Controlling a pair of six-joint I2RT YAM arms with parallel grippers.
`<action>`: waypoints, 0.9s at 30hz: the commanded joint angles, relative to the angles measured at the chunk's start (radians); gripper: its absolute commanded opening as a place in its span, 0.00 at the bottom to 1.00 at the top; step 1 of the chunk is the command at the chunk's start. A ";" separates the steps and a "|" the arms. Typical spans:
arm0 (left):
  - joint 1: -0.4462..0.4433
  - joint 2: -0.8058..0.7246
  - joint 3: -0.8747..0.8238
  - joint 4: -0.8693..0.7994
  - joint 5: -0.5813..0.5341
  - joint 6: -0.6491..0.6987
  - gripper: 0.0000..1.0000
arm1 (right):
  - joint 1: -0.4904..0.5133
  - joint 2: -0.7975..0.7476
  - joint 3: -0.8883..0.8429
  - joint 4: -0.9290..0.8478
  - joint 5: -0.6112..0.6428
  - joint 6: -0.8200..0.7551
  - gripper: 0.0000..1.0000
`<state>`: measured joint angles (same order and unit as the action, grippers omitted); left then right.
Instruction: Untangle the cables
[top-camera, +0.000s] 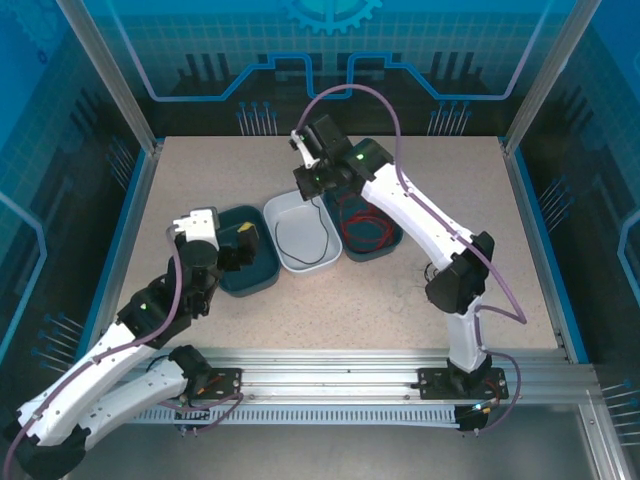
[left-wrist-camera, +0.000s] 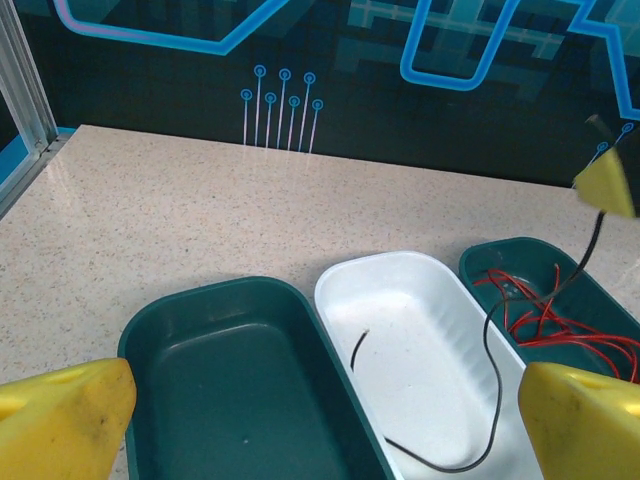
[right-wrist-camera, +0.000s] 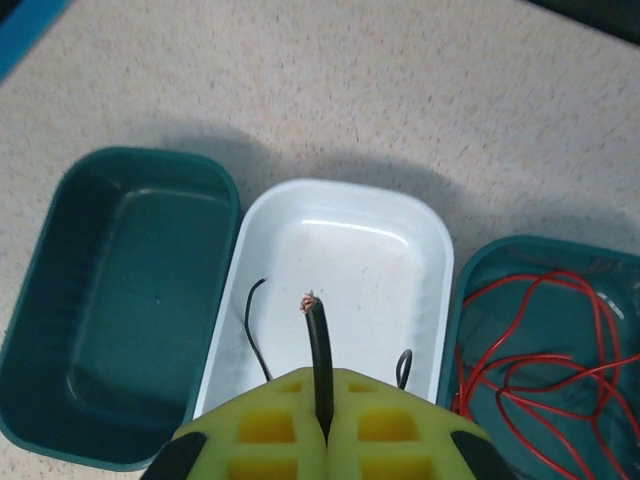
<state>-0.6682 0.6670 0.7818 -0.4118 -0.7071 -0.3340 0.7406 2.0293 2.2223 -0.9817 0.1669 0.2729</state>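
On the speckled table (top-camera: 450, 200) the right arm (top-camera: 420, 215) reaches up and bends back left over a row of three trays, while the left arm (top-camera: 130, 320) stretches forward from the near left corner with its wrist above the left-hand tray. The left gripper (left-wrist-camera: 322, 425) hangs with its yellow pads spread wide and nothing between them. The right gripper (right-wrist-camera: 325, 400) has its pads pressed together, pinching the black cable (right-wrist-camera: 320, 350) above the middle tray. The left dark green tray (top-camera: 255, 275) and the white tray (right-wrist-camera: 340, 215) sit touching, with the right dark green tray (top-camera: 385, 240) just beside the white one. The red cables (left-wrist-camera: 575, 325) lie in the right green tray as a loose tangle of thin, overlapping loops. The black cable is thin and drops from the pinch into the white tray, sweeping one wide curve along its floor. Its short stub above the pads ends in a frayed coppery tip (right-wrist-camera: 308, 298).
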 joint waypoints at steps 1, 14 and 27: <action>0.013 0.004 -0.020 0.037 -0.008 -0.010 0.99 | 0.013 0.037 -0.007 -0.022 -0.057 0.017 0.00; 0.027 0.036 -0.022 0.049 0.026 -0.035 0.99 | 0.013 0.291 0.121 -0.128 -0.111 0.007 0.00; 0.038 0.046 -0.034 0.059 0.055 -0.056 0.99 | -0.021 0.471 0.154 -0.094 -0.209 0.040 0.00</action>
<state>-0.6418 0.7090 0.7601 -0.3759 -0.6716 -0.3676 0.7326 2.4634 2.3421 -1.0645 -0.0078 0.2905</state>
